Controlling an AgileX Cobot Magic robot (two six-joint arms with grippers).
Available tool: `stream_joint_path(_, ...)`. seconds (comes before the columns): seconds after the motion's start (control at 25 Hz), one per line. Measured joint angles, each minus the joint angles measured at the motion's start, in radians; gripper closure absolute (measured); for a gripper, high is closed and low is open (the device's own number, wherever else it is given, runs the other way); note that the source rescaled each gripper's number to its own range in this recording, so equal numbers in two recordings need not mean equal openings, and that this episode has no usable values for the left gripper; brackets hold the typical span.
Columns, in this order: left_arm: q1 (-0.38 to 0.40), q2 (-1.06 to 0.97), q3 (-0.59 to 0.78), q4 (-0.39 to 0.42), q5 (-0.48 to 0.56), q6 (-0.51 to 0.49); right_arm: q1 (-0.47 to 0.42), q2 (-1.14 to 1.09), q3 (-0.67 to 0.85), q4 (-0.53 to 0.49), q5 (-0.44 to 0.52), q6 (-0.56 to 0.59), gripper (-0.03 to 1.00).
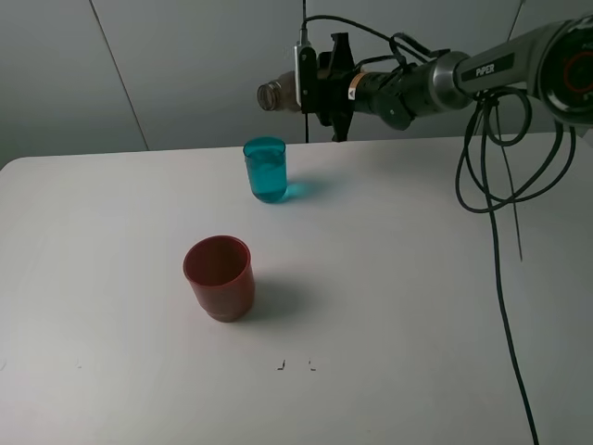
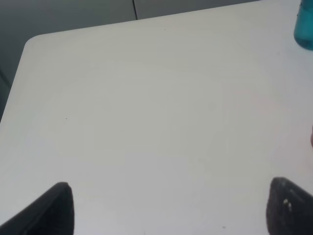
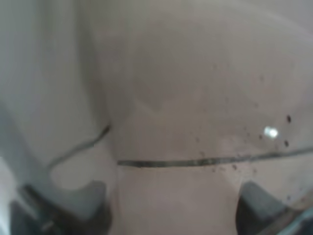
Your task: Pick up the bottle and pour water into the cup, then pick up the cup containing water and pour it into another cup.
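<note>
**Overhead and wrist views.** We are looking at a white desk (image 1: 417, 306) with the right arm (image 1: 482, 69) reaching in from the right, high above the far edge. The right fingers (image 1: 313, 88) are clamping the bottle (image 1: 275, 95), which is lying nearly level in the air with its open neck pointing left. The neck is hanging above the cup (image 1: 266, 170) and slightly behind it, not touching it.

The cup is standing upright near the far edge of the desk. We cannot tell how much it is holding. The red cup (image 1: 220, 276) is standing upright nearer the front and a little to the left, well apart from the cup.

Black cables (image 1: 491, 185) are drooping from the right arm over the right side of the desk, away from both cups. Two small dark marks (image 1: 281, 364) are lying near the front edge.

In the right wrist view the bottle (image 3: 186, 107) is filling the frame as a blur, with the fingers (image 3: 88, 200) pressing on either side. In the left wrist view the left fingers (image 2: 54, 210) are standing wide apart over bare desk (image 2: 146, 107), holding nothing, with the cup (image 2: 304, 29) just showing at the frame's edge.
</note>
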Motion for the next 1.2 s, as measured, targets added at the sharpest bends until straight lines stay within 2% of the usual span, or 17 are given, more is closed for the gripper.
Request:
stream_joint_path(0.12,0.000,0.000,0.000,0.000,0.000,0.000,0.002,-0.025,0.000,-0.009,0.024,0.212,0.94)
stream_joint_path(0.36,0.000,0.000,0.000,0.000,0.000,0.000,-0.008,-0.088,0.000,-0.042,0.142,0.719,0.94)
stream_joint_path(0.52,0.000,0.000,0.000,0.000,0.000,0.000,-0.033,-0.125,0.033,-0.049,0.157,0.998,0.94)
stream_joint_path(0.64,0.000,0.000,0.000,0.000,0.000,0.000,-0.051,-0.167,0.116,-0.049,0.107,1.079,0.94)
stream_joint_path(0.76,0.000,0.000,0.000,0.000,0.000,0.000,-0.077,-0.205,0.219,-0.047,0.016,1.147,0.94)
stream_joint_path(0.88,0.000,0.000,0.000,0.000,0.000,0.000,-0.106,-0.237,0.343,-0.021,-0.128,1.195,0.94)
stream_joint_path(1.04,0.000,0.000,0.000,0.000,0.000,0.000,-0.160,-0.263,0.492,0.010,-0.381,1.208,0.94)
stream_joint_path(1.08,0.000,0.000,0.000,0.000,0.000,0.000,-0.172,-0.268,0.518,0.014,-0.414,1.216,0.94)
stream_joint_path(1.2,0.000,0.000,0.000,0.000,0.000,0.000,-0.207,-0.270,0.570,0.029,-0.431,1.234,0.94)
